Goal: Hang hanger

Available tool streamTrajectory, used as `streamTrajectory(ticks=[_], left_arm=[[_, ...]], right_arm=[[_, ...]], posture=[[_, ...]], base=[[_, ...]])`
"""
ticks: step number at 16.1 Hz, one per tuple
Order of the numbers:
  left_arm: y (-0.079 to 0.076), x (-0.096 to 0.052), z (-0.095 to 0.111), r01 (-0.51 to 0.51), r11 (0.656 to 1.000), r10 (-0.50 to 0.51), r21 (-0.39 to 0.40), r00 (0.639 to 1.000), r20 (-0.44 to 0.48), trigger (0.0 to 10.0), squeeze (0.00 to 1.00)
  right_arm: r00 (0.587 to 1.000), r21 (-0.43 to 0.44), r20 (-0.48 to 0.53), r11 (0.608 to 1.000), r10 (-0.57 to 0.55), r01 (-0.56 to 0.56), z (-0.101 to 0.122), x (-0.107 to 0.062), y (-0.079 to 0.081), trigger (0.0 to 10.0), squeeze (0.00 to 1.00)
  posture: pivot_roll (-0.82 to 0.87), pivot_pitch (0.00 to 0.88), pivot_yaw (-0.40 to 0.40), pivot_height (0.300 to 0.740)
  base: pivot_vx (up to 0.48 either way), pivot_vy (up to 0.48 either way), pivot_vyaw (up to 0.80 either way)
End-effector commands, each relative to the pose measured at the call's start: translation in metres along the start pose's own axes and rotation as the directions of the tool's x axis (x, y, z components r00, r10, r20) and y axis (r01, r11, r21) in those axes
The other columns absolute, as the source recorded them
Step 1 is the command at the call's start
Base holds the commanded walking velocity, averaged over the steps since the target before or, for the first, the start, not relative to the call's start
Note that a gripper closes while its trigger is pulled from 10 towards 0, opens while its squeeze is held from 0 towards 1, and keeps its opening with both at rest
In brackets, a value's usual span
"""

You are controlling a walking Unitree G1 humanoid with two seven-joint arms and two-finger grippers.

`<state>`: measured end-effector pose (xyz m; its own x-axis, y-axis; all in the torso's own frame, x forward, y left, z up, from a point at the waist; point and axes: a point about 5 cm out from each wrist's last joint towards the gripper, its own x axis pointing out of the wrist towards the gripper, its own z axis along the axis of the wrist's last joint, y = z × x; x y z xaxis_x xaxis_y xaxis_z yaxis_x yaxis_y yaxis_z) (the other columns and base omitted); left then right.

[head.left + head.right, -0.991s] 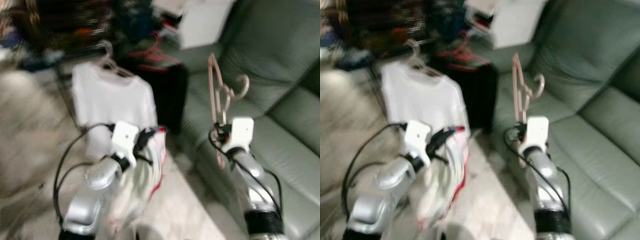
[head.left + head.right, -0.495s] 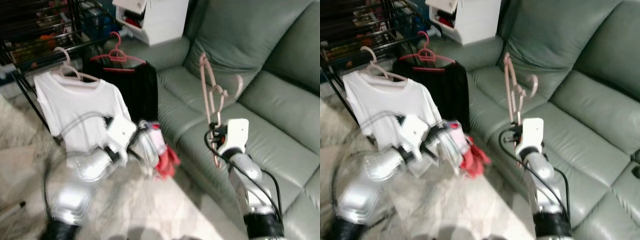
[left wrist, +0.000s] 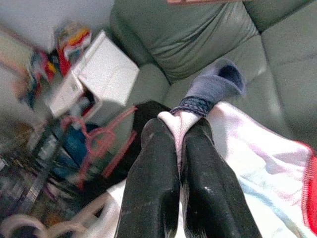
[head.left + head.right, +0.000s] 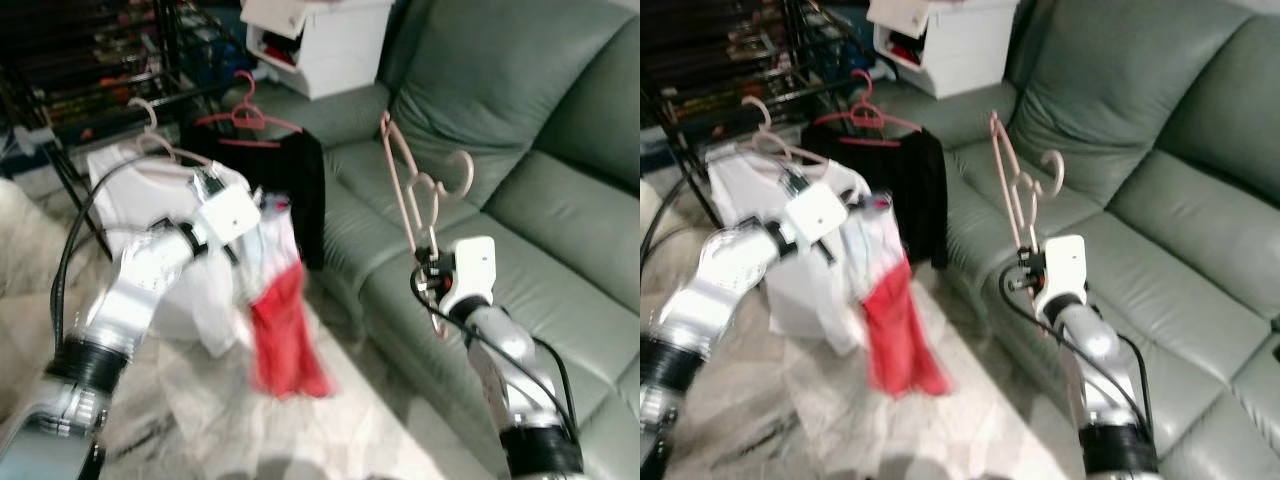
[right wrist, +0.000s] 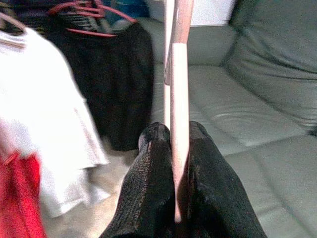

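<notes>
Green leather sofa (image 4: 520, 130) fills the right side; a black rack (image 4: 60, 70) stands at the back left with a white T-shirt (image 4: 790, 270) and black garment (image 4: 300, 190) hanging between. Right end effector (image 5: 173, 163) is clamped on a pale pink hanger (image 4: 410, 190), held upright over the sofa. Left end effector (image 3: 178, 163) pinches a white-and-red garment (image 4: 285, 330).

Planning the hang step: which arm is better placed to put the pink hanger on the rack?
Right, probably. The right gripper is shut on the pink hanger, hook free. The left gripper is shut on the white-and-red garment.
</notes>
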<state>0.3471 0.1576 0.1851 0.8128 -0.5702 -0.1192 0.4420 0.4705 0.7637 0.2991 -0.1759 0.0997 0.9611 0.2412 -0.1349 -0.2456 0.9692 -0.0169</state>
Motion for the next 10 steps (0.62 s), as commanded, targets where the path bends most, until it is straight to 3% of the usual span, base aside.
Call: streamTrajectory(ticks=[1, 3, 6, 8, 9, 10], left_arm=[[0.015, 0.004, 0.0, 0.002, 0.991, -0.002, 0.135, 1.0, 0.001, 10.0, 0.0], [0.019, 0.006, -0.003, 0.016, 0.993, -0.015, 0.116, 1.0, -0.016, 10.0, 0.0], [0.038, 0.009, -0.013, -0.029, 0.992, 0.035, 0.126, 0.998, -0.046, 10.0, 0.0], [0.039, 0.012, -0.024, -0.002, 1.0, 0.003, 0.006, 0.997, -0.079, 10.0, 0.0], [0.036, 0.012, -0.034, -0.008, 0.98, -0.015, -0.198, 0.994, -0.112, 10.0, 0.0], [0.036, 0.012, -0.035, -0.016, 0.968, -0.011, -0.249, 0.994, -0.105, 10.0, 0.0]], right_arm=[[0.993, -0.011, 0.033, 0.994, 0.11, -0.109, 0.015, 0.001, 0.004, 10.0, 0.0], [0.985, -0.016, 0.022, 0.986, 0.169, -0.168, 0.018, -0.001, 0.005, 10.0, 0.0], [0.931, -0.068, -0.043, 0.928, 0.363, -0.365, 0.021, -0.01, 0.002, 10.0, 0.0], [0.89, -0.058, -0.079, 0.889, 0.449, -0.454, 0.026, -0.017, -0.002, 10.0, 0.0], [0.868, -0.055, -0.111, 0.869, 0.483, -0.491, 0.027, -0.02, -0.004, 10.0, 0.0], [0.862, -0.059, -0.118, 0.863, 0.492, -0.501, 0.027, -0.021, -0.004, 10.0, 0.0]], posture=[[-0.03, 0.038, 0.029, 0.74], [-0.02, 0.038, 0.033, 0.74], [-0.03, 0.039, 0.039, 0.74], [-0.04, 0.039, 0.039, 0.74], [-0.04, 0.039, 0.041, 0.74], [-0.04, 0.039, 0.043, 0.74]], base=[[0.0, 0.0, 0.0], [0.0, 0.0, 0.0], [0.0, 0.0, 0.0], [0.0, 0.0, 0.0], [0.0, 0.0, 0.0], [0.0, 0.0, 0.0]])
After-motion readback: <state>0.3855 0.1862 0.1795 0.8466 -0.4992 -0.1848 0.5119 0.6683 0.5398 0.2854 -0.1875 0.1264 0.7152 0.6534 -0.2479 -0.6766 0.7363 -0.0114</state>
